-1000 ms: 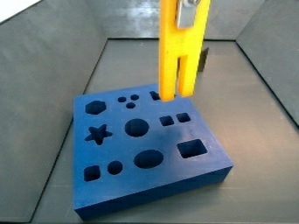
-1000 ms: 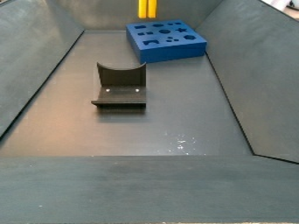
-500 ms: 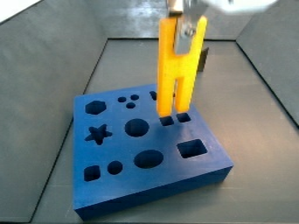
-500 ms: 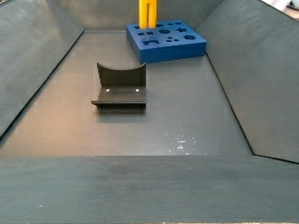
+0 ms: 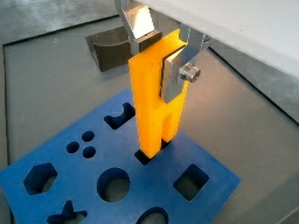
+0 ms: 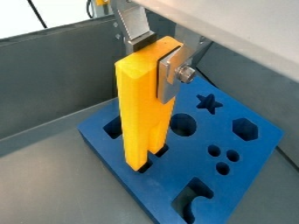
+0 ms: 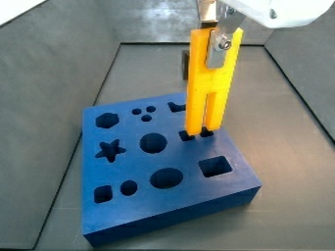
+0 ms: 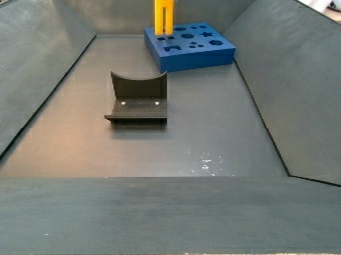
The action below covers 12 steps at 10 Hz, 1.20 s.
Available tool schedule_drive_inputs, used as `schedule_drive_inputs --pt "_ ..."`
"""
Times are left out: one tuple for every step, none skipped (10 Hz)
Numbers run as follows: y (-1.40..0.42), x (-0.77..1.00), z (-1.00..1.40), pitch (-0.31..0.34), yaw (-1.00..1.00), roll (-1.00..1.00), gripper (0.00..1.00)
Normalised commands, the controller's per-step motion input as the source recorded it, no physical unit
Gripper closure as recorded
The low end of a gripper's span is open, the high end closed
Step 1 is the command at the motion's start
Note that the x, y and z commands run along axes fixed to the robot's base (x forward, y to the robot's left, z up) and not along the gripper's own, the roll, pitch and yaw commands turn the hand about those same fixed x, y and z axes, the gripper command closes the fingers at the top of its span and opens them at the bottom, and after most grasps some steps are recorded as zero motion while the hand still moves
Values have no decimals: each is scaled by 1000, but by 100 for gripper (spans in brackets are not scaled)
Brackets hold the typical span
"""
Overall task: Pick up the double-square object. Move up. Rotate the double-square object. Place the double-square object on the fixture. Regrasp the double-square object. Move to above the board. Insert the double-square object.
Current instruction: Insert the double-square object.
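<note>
1. The gripper (image 7: 215, 37) is hanging at the upper middle of a side view, directly over the board (image 7: 131, 201), with its fingers (image 5: 179, 68) clamped on the top end of the double-square object (image 7: 206, 83).
2. The double-square object is standing upright, slotted end down, and its two prongs are hovering just above the pair of small square holes (image 7: 197, 132) near the board's right-hand side in that side view.
3. In both wrist views the yellow-orange bar (image 6: 142, 105) is filling the middle of the frame, with a silver finger plate and a round screw head (image 6: 184, 75) pressing on its upper face.
4. The lower tip of the bar (image 5: 152, 144) is hovering just above the blue surface near a dark square opening.
5. The board is showing star, hexagon, round and oval cut-outs around the bar in a side view.
6. The fixture (image 8: 136, 99) is sitting on the grey floor (image 8: 186, 139) at the left centre of a side view, well apart from the board (image 8: 190, 48), which is lying in the upper middle there.
7. In a wrist view the fixture (image 5: 108, 45) is appearing in the upper left, behind the gripper.
</note>
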Motion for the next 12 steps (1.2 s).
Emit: schedule_drive_inputs --pt "0 -80 -163 0 0 9 100" --pt "0 0 -20 0 0 0 100" --pt "0 6 -134 0 0 0 100" --pt "0 34 -146 0 0 0 100" --pt "0 51 -151 0 0 0 100" --pt "-3 49 -146 0 -3 0 100" --pt "-14 57 -146 0 -20 0 100" --pt "-29 46 -166 0 -57 0 100" --pt "-66 0 -203 0 -109 6 100" --pt "-80 3 -274 0 -100 26 100" --pt "-69 14 -389 0 -89 39 100" --pt "-51 49 -463 0 -77 49 100"
